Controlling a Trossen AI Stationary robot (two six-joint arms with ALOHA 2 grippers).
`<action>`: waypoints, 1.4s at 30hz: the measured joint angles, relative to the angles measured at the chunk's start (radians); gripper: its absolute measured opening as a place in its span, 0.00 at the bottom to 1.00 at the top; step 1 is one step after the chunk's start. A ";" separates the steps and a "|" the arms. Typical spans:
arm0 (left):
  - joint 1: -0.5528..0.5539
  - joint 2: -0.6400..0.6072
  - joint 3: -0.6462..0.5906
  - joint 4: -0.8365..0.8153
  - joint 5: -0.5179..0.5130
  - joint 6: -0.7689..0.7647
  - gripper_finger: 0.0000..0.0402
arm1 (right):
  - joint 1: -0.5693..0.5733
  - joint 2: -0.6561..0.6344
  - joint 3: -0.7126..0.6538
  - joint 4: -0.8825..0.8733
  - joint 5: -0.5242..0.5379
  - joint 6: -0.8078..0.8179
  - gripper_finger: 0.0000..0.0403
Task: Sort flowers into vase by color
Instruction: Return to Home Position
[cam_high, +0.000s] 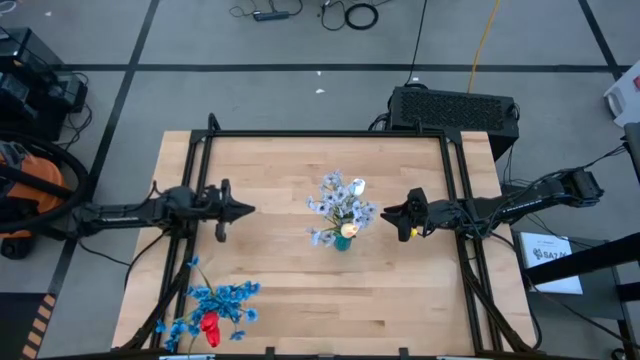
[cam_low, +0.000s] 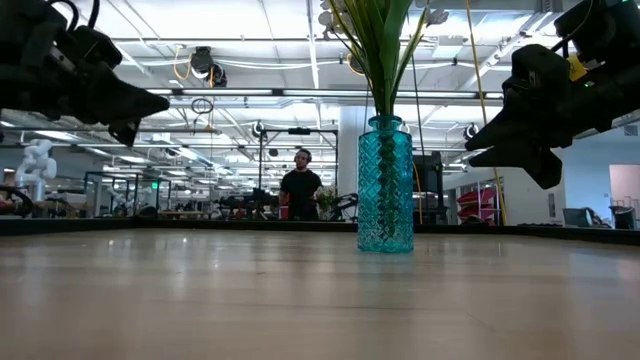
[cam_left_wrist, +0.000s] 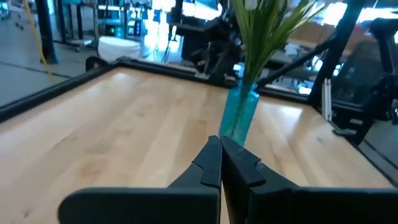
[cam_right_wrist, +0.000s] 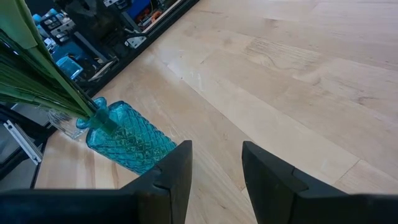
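Observation:
A teal glass vase (cam_low: 385, 185) stands upright mid-table and holds pale grey-blue sprays (cam_high: 338, 203) and a cream-white tulip (cam_high: 349, 231) by their green stems (cam_left_wrist: 264, 37). Bright blue sprays (cam_high: 222, 299) and a red tulip (cam_high: 210, 328) stand in a clear glass vase at the table's near left corner. My left gripper (cam_high: 250, 210) hovers left of the vase, shut and holding nothing, its fingertips (cam_left_wrist: 219, 146) pointing level at the vase (cam_left_wrist: 241, 115). My right gripper (cam_high: 386, 212) hovers just right of the vase (cam_right_wrist: 127, 142), open, with bare table between its fingers (cam_right_wrist: 180, 168).
Black frame rails (cam_high: 330, 133) run along the table's far, left and right sides. A black case (cam_high: 455, 108) sits beyond the far right corner and an orange vacuum (cam_high: 30, 185) off the left side. A person (cam_low: 300, 190) stands far behind the table.

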 joint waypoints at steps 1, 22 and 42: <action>0.000 -0.013 0.000 -0.003 -0.001 -0.002 0.01 | 0.000 0.000 0.000 0.000 0.000 0.000 0.33; 0.000 -0.059 -0.001 0.000 -0.088 0.058 0.01 | 0.000 0.000 0.000 0.000 0.000 0.000 0.33; 0.000 -0.059 -0.001 0.000 -0.090 0.058 0.01 | -0.001 0.000 0.000 -0.028 -0.014 -0.590 0.27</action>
